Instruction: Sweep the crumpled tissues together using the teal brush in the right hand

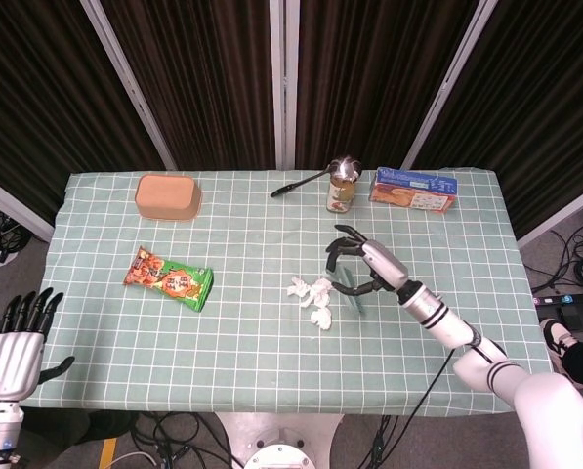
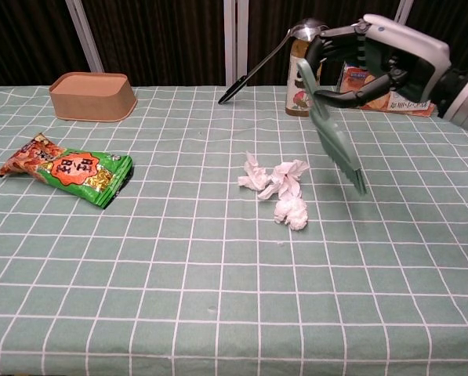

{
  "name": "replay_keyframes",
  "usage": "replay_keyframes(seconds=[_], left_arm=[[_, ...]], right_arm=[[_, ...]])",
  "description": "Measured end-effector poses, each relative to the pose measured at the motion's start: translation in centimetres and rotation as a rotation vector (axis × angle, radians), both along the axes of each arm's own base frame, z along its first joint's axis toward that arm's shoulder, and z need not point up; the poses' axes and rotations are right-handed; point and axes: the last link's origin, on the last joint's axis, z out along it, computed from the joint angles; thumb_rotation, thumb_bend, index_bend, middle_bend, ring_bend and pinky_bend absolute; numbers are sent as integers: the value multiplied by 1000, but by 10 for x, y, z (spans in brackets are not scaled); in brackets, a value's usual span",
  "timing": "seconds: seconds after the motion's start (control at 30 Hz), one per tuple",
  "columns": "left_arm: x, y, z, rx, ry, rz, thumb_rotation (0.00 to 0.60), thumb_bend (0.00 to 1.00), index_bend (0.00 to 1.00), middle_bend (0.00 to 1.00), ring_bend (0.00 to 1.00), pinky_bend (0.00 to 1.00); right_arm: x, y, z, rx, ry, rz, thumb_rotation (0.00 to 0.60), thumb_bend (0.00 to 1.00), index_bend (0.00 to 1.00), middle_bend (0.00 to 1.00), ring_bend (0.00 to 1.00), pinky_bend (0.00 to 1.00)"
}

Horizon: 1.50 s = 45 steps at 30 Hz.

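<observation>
The right hand [image 2: 382, 66] grips the teal brush [image 2: 334, 133] by its upper end, fingers curled around the handle; the brush slants downward and away from the hand, with its bristle end lowest. In the chest view the bristle tip hangs just right of the crumpled tissues [image 2: 277, 188] without touching them. In the head view the right hand [image 1: 364, 266] sits immediately right of the crumpled tissues [image 1: 312, 296], and the teal brush [image 1: 357, 299] shows only as a thin sliver below the fingers. The tissues lie bunched in one loose cluster near the middle of the checked tablecloth [image 1: 271, 342]. The left hand [image 1: 18, 337] is off the table's left edge, holding nothing, fingers extended and slightly apart. Along the far side of the table stand a tan container [image 1: 168, 196], a jar [image 1: 341, 193] with a black-handled spoon [image 1: 311, 180] resting on it, and a snack box [image 1: 413, 190]. A green and orange snack packet [image 1: 169, 278] lies left of centre, well apart from the tissues.
</observation>
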Motion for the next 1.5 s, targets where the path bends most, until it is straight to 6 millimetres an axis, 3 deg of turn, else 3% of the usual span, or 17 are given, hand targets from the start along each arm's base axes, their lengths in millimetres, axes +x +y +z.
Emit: replay_keyframes(seconds=[0.23,0.5,0.6,0.77,0.97,1.2,1.37,1.5], left_arm=[[0,3,-2,-7,-4,-14,600,123,82,35,0,0],[-1,2,-2,-5,-8,-14,600,123,82,35,0,0],[-2,0,-2,-2,-9,-8,600,123,82,35,0,0],[-2,1,-3,-5,-8,-8,600,123,83,35,0,0],[-2,5,-4,-10,-6,-15,600,122,82,35,0,0],[-1,14,-5,-17,2,-37,600,123,82,35,0,0],[0,19,-7,-20,1,-47,600,123,82,35,0,0],[1,21,-8,-24,3,-54,600,122,83,35,0,0]], right_arm=[[-36,9,25,-130,258,-37,600,421,684,643,271,54],[-81,16,17,-211,663,-83,600,418,645,599,227,30],[-90,16,11,-235,762,-70,600,416,519,527,157,2],[-101,18,0,-244,893,-64,600,412,163,293,8,0],[-100,31,3,-224,880,-95,600,412,63,219,0,0],[-100,57,43,-347,767,-169,600,402,59,175,0,0],[-110,100,90,-460,641,-288,600,398,51,169,0,0],[-129,141,125,-548,610,-388,600,398,51,175,0,0]])
